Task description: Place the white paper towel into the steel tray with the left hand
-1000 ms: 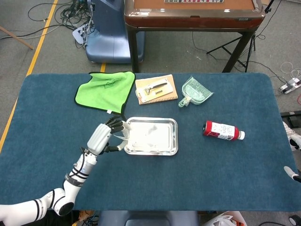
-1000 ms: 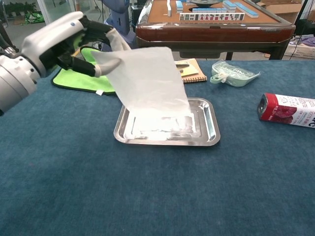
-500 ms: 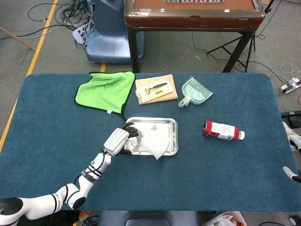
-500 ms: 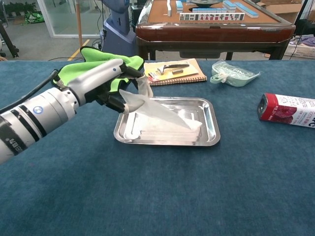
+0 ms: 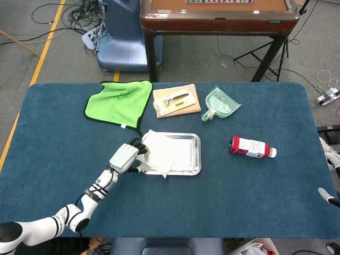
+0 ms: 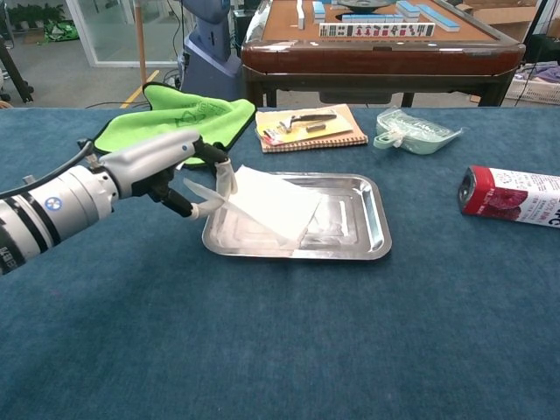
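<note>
The white paper towel [image 5: 156, 155] [image 6: 269, 203] lies slanted over the left half of the steel tray [image 5: 196, 155] [image 6: 378, 229]. Its left edge is lifted above the tray's left rim and one corner hangs over the front rim. My left hand [image 5: 126, 157] [image 6: 164, 168] is just left of the tray, with its fingertips [image 6: 224, 178] pinching the towel's raised left edge. At the right edge of the head view the white-tipped fingers and thumb of my right hand [image 5: 327, 195] show, standing apart.
Behind the tray are a green cloth [image 5: 118, 101] [image 6: 175, 122], a notebook with a tool on it [image 5: 176, 100] [image 6: 311, 127], and a pale green dustpan [image 5: 220, 103] [image 6: 416, 131]. A red bottle [image 5: 251, 147] [image 6: 512, 194] lies on its side to the right. A mahjong table [image 6: 376, 35] stands beyond.
My left hand has lowered. The towel went from hanging upright over the tray to lying down across the tray's left half.
</note>
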### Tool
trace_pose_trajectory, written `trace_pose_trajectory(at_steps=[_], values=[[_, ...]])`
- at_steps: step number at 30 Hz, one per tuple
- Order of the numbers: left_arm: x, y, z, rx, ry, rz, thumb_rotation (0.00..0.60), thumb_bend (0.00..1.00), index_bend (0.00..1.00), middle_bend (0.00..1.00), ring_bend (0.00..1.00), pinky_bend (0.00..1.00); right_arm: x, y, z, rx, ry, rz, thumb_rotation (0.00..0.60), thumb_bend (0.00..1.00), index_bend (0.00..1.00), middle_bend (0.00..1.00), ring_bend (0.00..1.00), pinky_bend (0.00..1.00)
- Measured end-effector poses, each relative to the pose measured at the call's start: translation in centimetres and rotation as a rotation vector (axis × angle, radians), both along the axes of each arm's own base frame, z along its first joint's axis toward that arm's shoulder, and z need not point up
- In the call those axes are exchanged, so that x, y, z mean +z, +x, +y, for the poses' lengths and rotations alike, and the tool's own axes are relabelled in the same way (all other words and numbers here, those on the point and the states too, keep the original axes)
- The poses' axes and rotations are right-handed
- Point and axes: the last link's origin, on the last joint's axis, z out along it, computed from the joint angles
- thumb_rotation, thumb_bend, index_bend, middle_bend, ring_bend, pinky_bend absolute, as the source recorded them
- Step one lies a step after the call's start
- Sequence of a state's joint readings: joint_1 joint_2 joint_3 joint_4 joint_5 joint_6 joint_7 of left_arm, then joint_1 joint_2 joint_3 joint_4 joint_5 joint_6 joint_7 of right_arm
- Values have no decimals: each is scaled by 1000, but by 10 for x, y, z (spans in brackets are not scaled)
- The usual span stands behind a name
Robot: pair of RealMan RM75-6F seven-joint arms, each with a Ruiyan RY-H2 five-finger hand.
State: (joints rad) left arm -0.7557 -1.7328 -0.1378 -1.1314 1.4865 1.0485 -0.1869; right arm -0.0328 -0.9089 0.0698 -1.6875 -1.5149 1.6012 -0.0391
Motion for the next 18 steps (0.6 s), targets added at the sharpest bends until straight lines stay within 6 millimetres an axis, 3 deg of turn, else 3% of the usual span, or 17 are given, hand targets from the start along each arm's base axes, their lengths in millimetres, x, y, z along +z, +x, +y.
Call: trace_pose_trajectory(at_steps=[10, 18], values=[[10, -10, 6, -56, 49, 190, 600, 373, 519, 384, 298, 138, 0, 0, -1, -1, 1, 0, 600, 112, 194, 209, 112, 201], [20, -10, 2, -65, 33, 259, 600, 367, 272, 316, 247, 138, -1, 0, -2, 2, 2, -4, 600, 112, 194, 209, 112, 201]])
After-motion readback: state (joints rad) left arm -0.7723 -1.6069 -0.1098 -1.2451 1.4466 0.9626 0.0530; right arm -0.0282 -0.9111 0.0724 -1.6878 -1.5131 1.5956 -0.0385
